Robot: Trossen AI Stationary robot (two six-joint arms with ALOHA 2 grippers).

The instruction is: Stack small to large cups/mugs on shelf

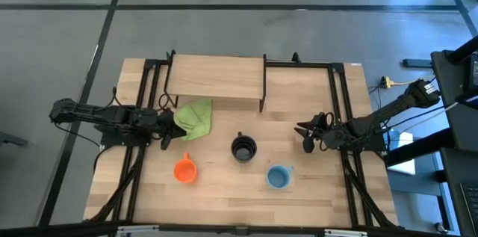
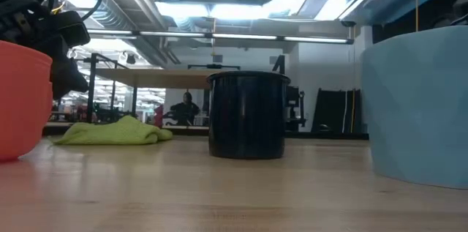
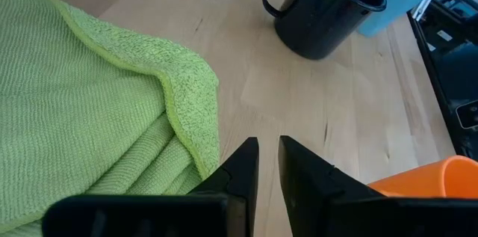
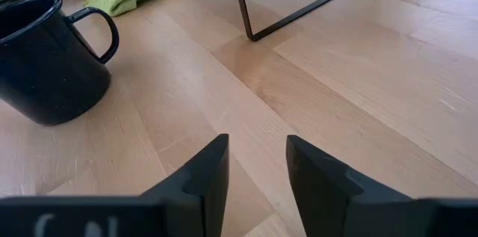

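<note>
The orange mug [image 1: 184, 170], the black mug [image 1: 243, 148] and the light blue mug [image 1: 278, 177] stand upright and apart on the tabletop, in front of the shelf [image 1: 216, 78]. My left gripper [image 1: 166, 140] is low over the table beside the green cloth [image 1: 194, 117]. It is empty, with only a narrow gap between its fingertips [image 3: 268, 143]. My right gripper [image 1: 307, 138] is open and empty [image 4: 258, 141], to the right of the black mug [image 4: 45, 57] and pointing toward it. The orange mug [image 3: 426, 181] is close beside my left gripper.
The green cloth [image 3: 89, 102] lies crumpled on the table by the shelf's near left leg. The shelf's thin black leg [image 4: 299, 13] stands on the table ahead of my right gripper. Black frame rails [image 1: 340, 102] run along both sides of the table.
</note>
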